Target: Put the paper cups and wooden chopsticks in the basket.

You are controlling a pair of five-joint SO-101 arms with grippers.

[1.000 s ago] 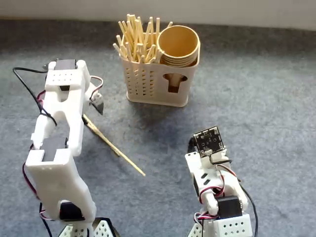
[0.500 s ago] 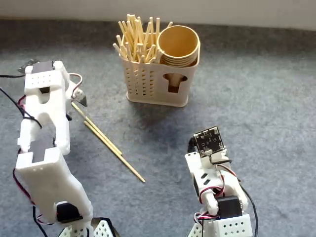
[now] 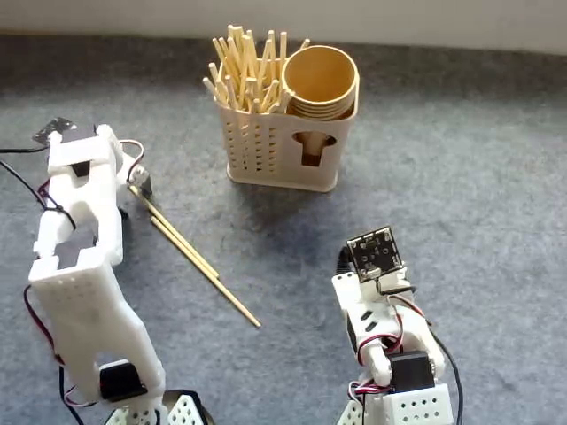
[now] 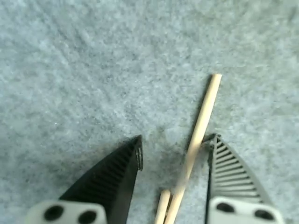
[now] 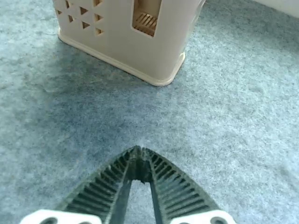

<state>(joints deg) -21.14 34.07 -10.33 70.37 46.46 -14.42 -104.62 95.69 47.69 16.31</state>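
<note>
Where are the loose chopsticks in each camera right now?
High view: the loose chopsticks lie diagonally on the carpet, left of the basket, upper ends at the left gripper.
Left wrist view: chopsticks between its open fingers, close to one.
Right wrist view: faces the base of the basket instead.
Shared landmark: the basket, high and right wrist views.

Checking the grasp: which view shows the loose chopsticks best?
High view: both chopsticks lie nearly full length on the carpet. The left wrist view shows part of them inside the open left gripper; the right wrist view faces the basket.
</note>
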